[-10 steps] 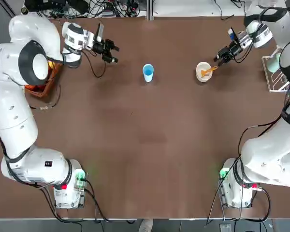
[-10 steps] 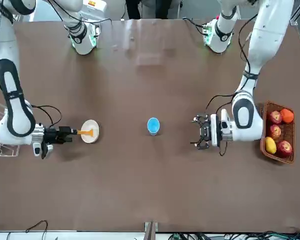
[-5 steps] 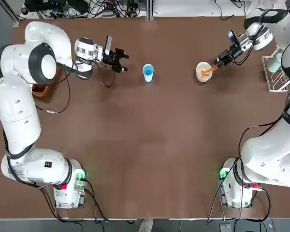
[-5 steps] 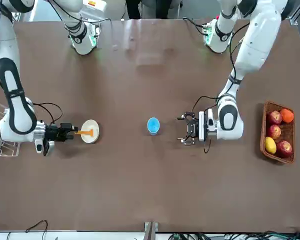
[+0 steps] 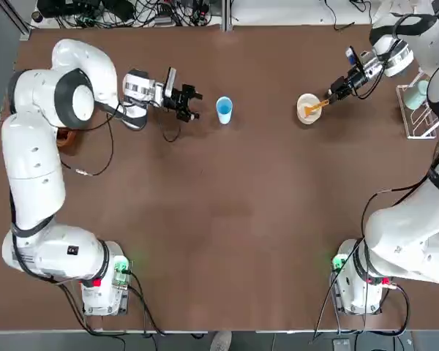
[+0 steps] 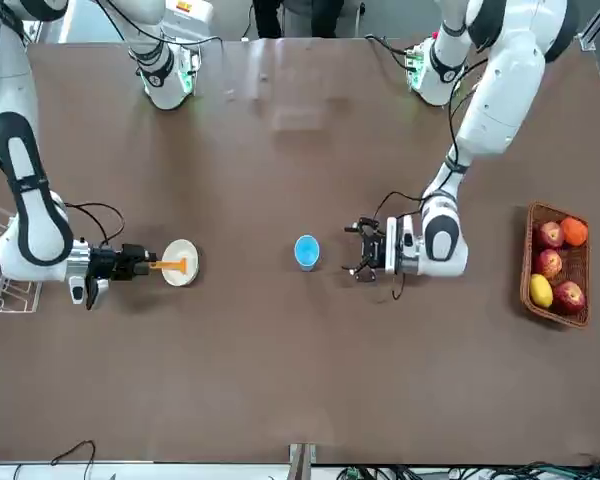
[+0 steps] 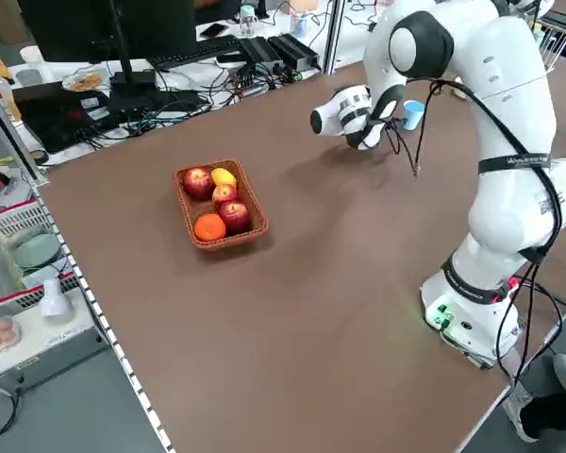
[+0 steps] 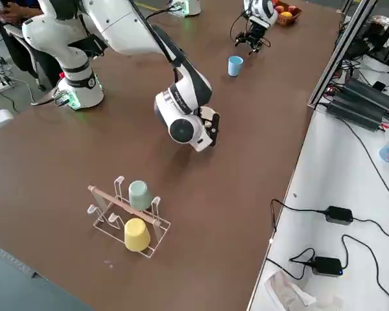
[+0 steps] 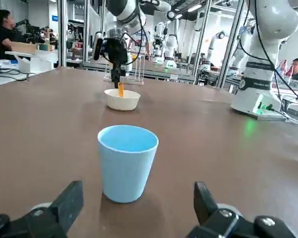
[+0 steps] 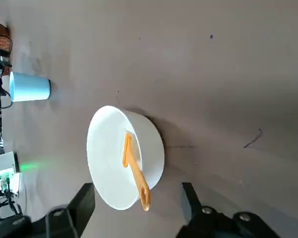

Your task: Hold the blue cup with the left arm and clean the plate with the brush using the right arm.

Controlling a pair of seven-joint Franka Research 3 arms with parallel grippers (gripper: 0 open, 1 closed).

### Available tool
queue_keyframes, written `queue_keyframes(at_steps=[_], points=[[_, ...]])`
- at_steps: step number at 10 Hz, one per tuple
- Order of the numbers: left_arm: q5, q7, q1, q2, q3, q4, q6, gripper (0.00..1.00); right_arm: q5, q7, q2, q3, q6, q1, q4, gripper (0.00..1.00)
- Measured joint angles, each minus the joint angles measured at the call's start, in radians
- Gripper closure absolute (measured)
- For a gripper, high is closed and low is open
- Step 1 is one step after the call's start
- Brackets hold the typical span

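"Why is the left hand [image 5: 197, 106] by the blue cup [image 5: 224, 110]?"

"I think it wants to grab it. The cup stands up on the counter [image 5: 241, 219], on the far side, in the middle. The hand is just left of it, low down, with its fingers wide, one for each side of the cup. It isn't touching yet."

"And the right hand [image 5: 331, 95]?"

"That one is over on the far right, above the white bowl [image 10: 109, 163]. Its fingers are wide too, so it has nothing in it."

"Where's the brush?"

"The orange brush [image 10: 136, 171] leans in the bowl. One end is down inside, and the handle pokes out over the rim toward the right hand. That's a good way to leave it, because the hand can pinch the handle and not bump the bowl."

"So where's the plate?"

"I can't see a plate out there. There's only that bowl, and it may be the thing to clean."

"Will the cup slip?"

"It might tip if one finger pushes it first. It gets wider at the top, so I'd go straight in and squeeze softly. The brush is thin, so it needs a small, tight pinch."

"Why are they so far apart?"

"Maybe so the two arms don't bump each other."
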Motion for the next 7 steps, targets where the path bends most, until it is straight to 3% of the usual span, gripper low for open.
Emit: queue_keyframes(at_steps=[3, 5, 7], points=[[-0.042, 0.001, -0.036, 0.007, 0.0, 0.0, 0.0, 0.01, 0.0, 0.0, 0.0, 0.001, 0.035, 0.0, -0.005, 0.27], [-0.046, 0.013, -0.042, 0.021, 0.0, 0.001, 0.0, 0.01, 0.0, 0.0, 0.0, 0.001, 0.042, 0.0, -0.009, 0.45], [-0.063, 0.042, -0.047, 0.043, 0.0, 0.016, 0.0, 0.02, 0.0, 0.0, 0.0, 0.001, 0.041, -0.002, -0.015, 0.47]])
